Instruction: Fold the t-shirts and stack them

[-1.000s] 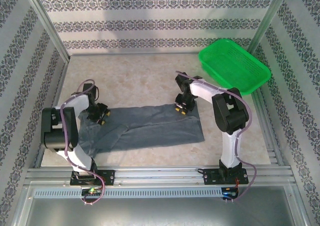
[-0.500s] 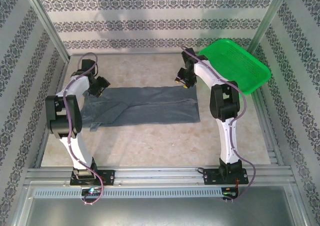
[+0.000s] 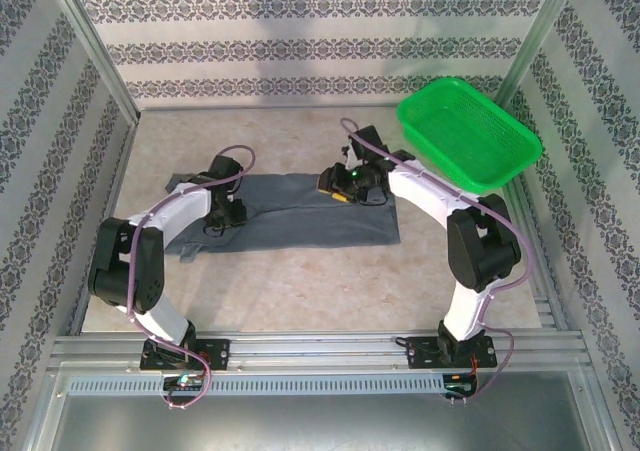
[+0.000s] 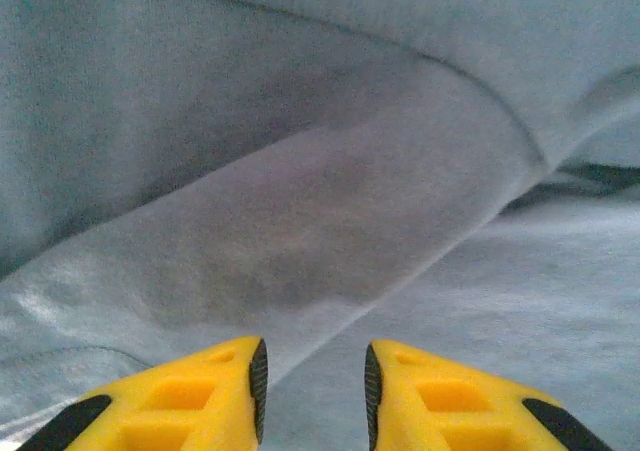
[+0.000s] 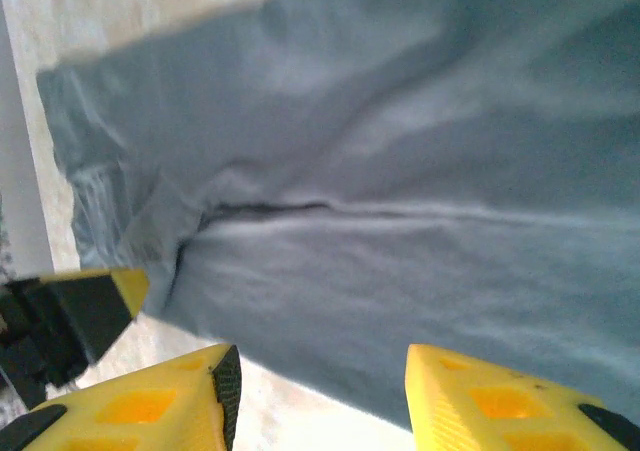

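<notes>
- A second before, the shirt point(image 3: 300, 221) had lain nearer the arm bases, with both pincers down on its far edge.
- Since then it had been drawn away from the bases. It now lay as a long band across the middle of the table point(image 3: 300, 301), left to right, with its right end near the basket point(image 3: 465, 131) but not touching it.
- Half a second before, the pincers had been out at the shirt's two far corners. By now both had swung inward over the cloth.
- To my eye that meant the lengthwise fold was laid and let go, and the arms were looking for a new hold, likely for a fold across the band. No stack had been started yet.
- The left pincer point(image 3: 222, 214) hung over the rumpled left part of the shirt.
- Its wrist view showed it point(image 4: 315, 371) only narrowly parted, with nothing between the jaws and a raised fold of cloth just ahead.
- It was very close to the fabric, though I could not tell whether it touched.
- The right pincer point(image 3: 338, 186) hovered over the far right part of the shirt.
- From its wrist it point(image 5: 322, 371) stood moderately apart, wider than the left, holding nothing, and looked down on the cloth and a creased seam.
</notes>
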`<state>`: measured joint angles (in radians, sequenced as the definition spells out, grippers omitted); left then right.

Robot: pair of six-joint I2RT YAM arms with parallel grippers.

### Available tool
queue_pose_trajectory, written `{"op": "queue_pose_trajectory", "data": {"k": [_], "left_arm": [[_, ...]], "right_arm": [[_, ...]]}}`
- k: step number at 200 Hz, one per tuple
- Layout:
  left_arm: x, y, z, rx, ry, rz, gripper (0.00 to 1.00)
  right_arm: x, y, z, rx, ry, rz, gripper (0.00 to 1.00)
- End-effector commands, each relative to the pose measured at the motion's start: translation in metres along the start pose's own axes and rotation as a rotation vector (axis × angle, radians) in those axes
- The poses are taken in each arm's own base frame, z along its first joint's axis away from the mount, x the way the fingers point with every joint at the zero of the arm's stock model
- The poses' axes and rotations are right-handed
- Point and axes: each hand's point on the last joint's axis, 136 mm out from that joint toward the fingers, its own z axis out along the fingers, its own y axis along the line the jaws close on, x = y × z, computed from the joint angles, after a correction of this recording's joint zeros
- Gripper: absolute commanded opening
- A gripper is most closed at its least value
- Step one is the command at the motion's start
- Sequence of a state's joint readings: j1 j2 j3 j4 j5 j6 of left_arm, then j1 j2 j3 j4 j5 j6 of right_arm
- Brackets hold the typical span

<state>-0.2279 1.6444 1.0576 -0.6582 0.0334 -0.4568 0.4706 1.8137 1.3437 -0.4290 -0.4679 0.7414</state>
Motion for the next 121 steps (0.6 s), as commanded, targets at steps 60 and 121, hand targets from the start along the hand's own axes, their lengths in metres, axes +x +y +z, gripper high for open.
{"op": "queue_pose_trajectory", "data": {"k": [60, 121], "left_arm": [[0.009, 0.013, 0.023, -0.218, 0.024, 0.269, 0.38], [0.000, 0.019, 0.022, -0.291, -0.011, 0.335, 0.13]], "right_arm": [[0.009, 0.006, 0.009, -0.064, 0.016, 0.048, 0.47], [0.010, 0.001, 0.011, -0.050, 0.022, 0.059, 0.46]]}}
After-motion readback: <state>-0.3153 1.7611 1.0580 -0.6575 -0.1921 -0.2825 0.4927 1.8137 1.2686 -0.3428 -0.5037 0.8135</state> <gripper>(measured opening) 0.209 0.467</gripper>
